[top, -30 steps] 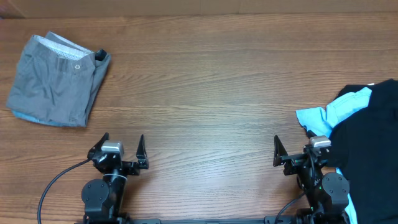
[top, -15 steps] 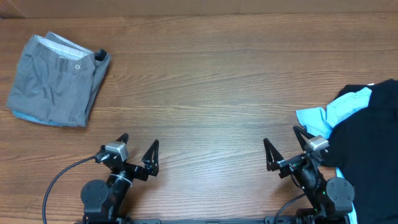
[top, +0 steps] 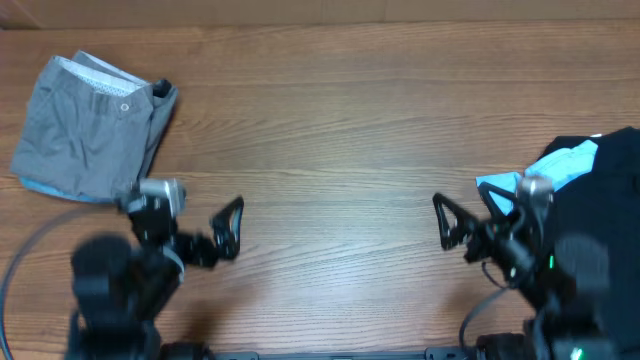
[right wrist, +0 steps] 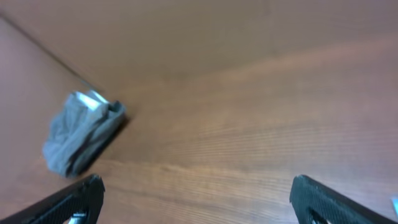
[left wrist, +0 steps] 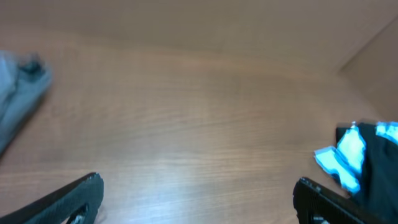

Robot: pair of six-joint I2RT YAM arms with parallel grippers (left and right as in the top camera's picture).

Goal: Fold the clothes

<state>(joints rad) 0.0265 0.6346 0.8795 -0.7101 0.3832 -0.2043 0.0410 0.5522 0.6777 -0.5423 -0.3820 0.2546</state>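
The clothes lie in two places on the table (top: 330, 120). The biggest piece is a black garment (top: 600, 240), heaped at the right edge near the front corner. It is not folded, and a light blue garment (top: 548, 168) sticks out from under its left side. At the far left corner grey shorts (top: 90, 130) lie already folded, well apart from the heap.

The main risk is judged to be at the heap. The two garments overlap, so a pinch at the border could take both layers together, and then neither spreads flat. A pull on the blue cloth alone could also drag the black one with it, or push part of it over the right edge. A smaller risk is at the left side, where the left arm stands near the folded shorts. A wide sweep there could brush them and open the fold.

The left gripper (left wrist: 198, 182) has its fingers spread wide with nothing between them, above bare wood about midway between front and back. The right gripper (right wrist: 198, 180) is equally wide apart and holds nothing, just beside the blue cloth.

The black garment is cut off by the right border of the overhead view, so its full shape and kind cannot be told, nor whether it hangs over the edge. Both arms are blurred in the overhead view, and the wrist views are soft too.
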